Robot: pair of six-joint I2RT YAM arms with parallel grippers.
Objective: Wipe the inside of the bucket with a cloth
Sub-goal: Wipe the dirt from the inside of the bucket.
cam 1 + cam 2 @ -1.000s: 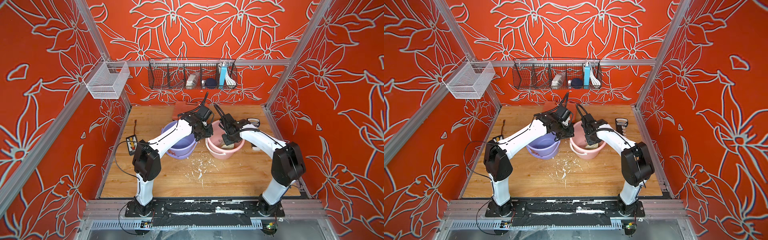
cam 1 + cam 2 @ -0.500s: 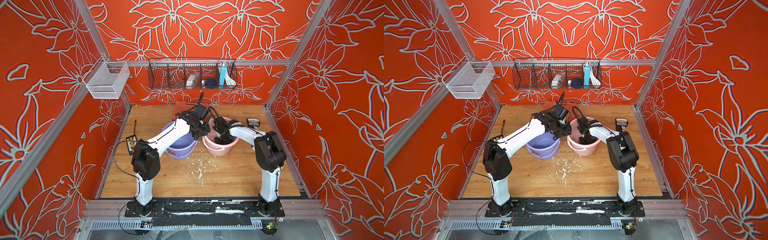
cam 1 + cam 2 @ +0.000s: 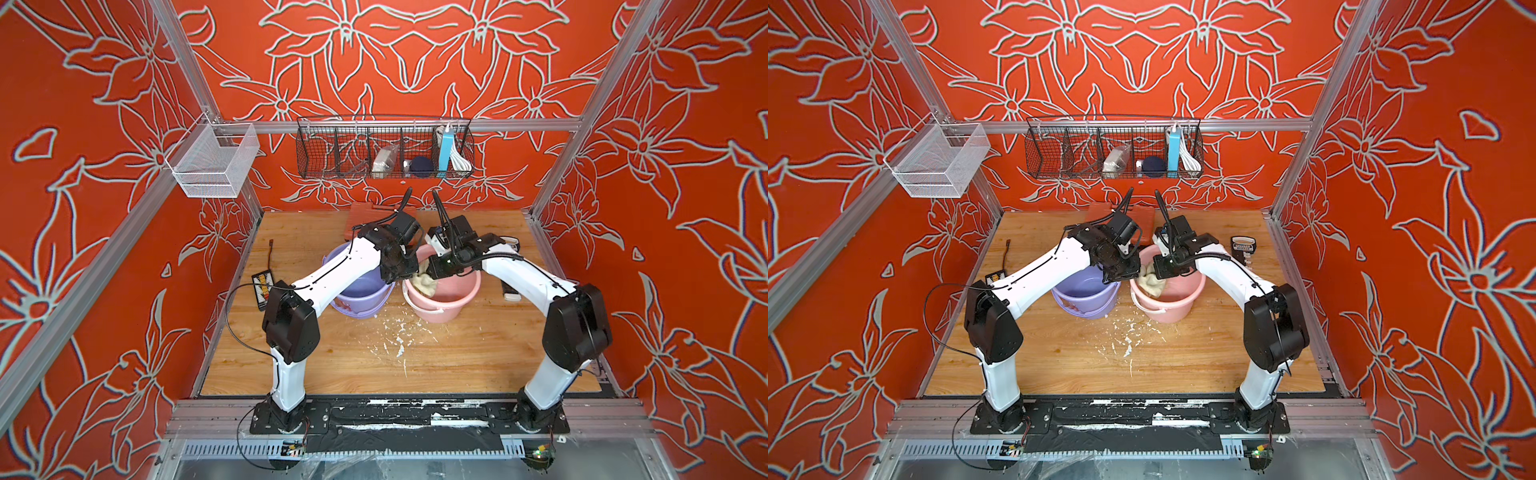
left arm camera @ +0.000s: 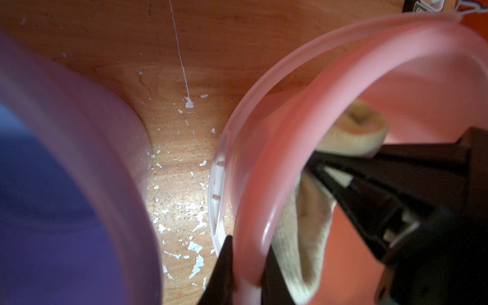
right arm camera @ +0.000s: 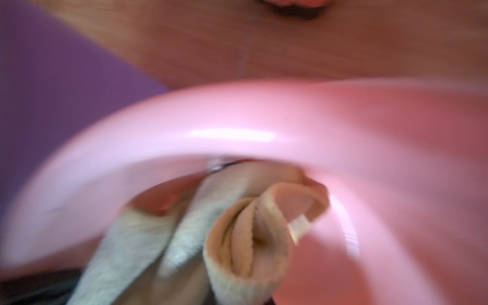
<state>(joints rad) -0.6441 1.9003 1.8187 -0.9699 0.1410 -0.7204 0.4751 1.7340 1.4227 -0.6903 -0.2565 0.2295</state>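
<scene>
A pink bucket (image 3: 457,301) (image 3: 1179,293) stands upright at the table's middle. My left gripper (image 3: 409,272) (image 3: 1128,274) (image 4: 247,264) is shut on its rim (image 4: 264,184), one finger outside and one inside. The cream cloth (image 3: 426,283) (image 3: 1150,284) (image 4: 303,237) (image 5: 245,237) hangs bunched against the inner wall on that same side. My right gripper (image 3: 434,266) (image 3: 1160,272) reaches in from the right and is shut on the cloth's top. In the right wrist view the cloth hides the fingers and the bucket (image 5: 237,137) is blurred.
A purple bucket (image 3: 361,291) (image 3: 1084,291) (image 4: 66,184) stands just left of the pink one, under my left forearm. White flecks (image 3: 399,336) litter the wood in front. A red board (image 3: 365,216) lies behind. A small black device (image 3: 1244,245) sits at the right.
My right gripper has swept left across the pink bucket's inside with the cloth, up to the wall beside the left gripper. The left gripper has stayed clamped on the rim.
</scene>
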